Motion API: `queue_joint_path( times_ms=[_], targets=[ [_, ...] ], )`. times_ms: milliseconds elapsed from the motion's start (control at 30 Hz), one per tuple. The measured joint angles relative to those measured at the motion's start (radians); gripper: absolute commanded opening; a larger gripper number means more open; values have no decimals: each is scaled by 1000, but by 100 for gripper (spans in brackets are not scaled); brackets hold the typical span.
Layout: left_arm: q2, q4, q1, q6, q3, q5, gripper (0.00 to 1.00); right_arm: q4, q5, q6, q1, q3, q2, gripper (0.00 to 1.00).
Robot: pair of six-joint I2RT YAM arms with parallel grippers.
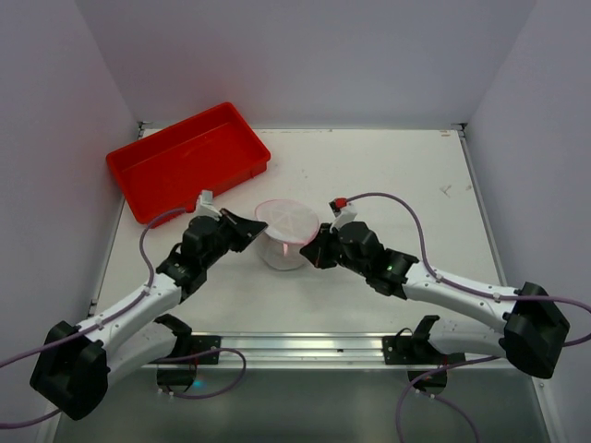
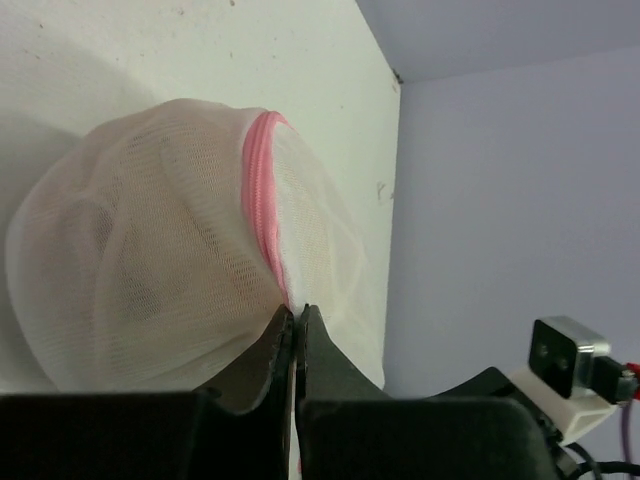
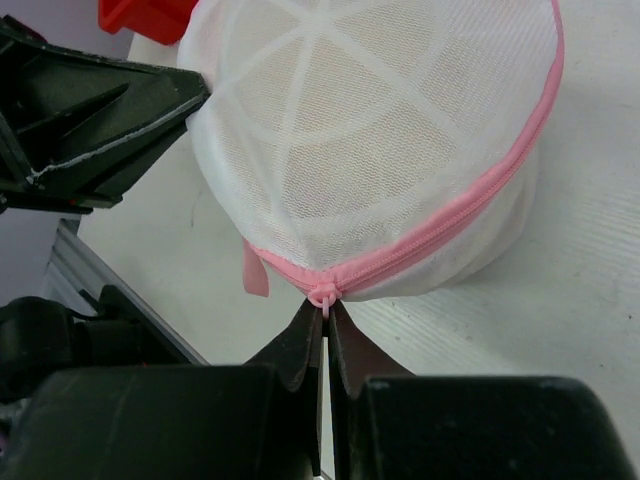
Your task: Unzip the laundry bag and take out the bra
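Note:
The laundry bag, a round white mesh pouch with a pink zipper rim, stands on the table between both arms. My left gripper is shut on the bag's mesh edge right by the pink zipper, at the bag's left side. My right gripper is shut on the small pink zipper pull at the bag's right side. The zipper looks closed along the part I see. The bra shows only as a peach tint through the mesh.
A red plastic tray lies at the back left, close behind the left arm. The left gripper's black fingers also show in the right wrist view. White walls enclose the table on three sides.

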Motion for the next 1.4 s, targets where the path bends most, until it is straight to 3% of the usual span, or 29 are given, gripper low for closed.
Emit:
queue_joint_path(
  times_ms=[267, 367, 400, 500, 533, 733, 867, 1067, 1200, 1300, 1333, 1400],
  targets=[
    [131, -9, 165, 289, 90, 323, 0, -54, -31, -92, 0, -1, -29, 0],
    [196, -40, 208, 363, 161, 412, 36, -39, -55, -95, 1, 11, 1, 0],
    [206, -50, 217, 380, 179, 417, 64, -34, -60, -94, 2, 17, 17, 0],
    [183, -79, 244, 396, 193, 415, 97, -20, -74, -88, 18, 55, 103, 0],
    [160, -103, 247, 396, 193, 407, 100, -18, -76, -85, 28, 74, 134, 0],
    [-63, -221, 246, 338, 159, 329, 96, 34, -81, -55, 76, 163, 255, 0],
    [-196, -259, 222, 261, 63, 294, 88, 60, -76, -40, 88, 191, 281, 0],
    [-278, -332, 126, 148, -50, 216, 78, 66, -68, -32, 88, 194, 287, 0],
    [-239, -317, 68, 98, -54, 180, 73, 66, -68, -32, 89, 194, 287, 0],
    [-185, -259, 46, 49, -59, 158, 60, 66, -67, -32, 90, 194, 287, 0],
    [-175, -237, 40, 35, -62, 150, 51, 67, -66, -31, 90, 194, 287, 0],
    [-157, -201, 21, 4, -68, 133, 42, 68, -63, -29, 90, 194, 287, 0]
  ],
)
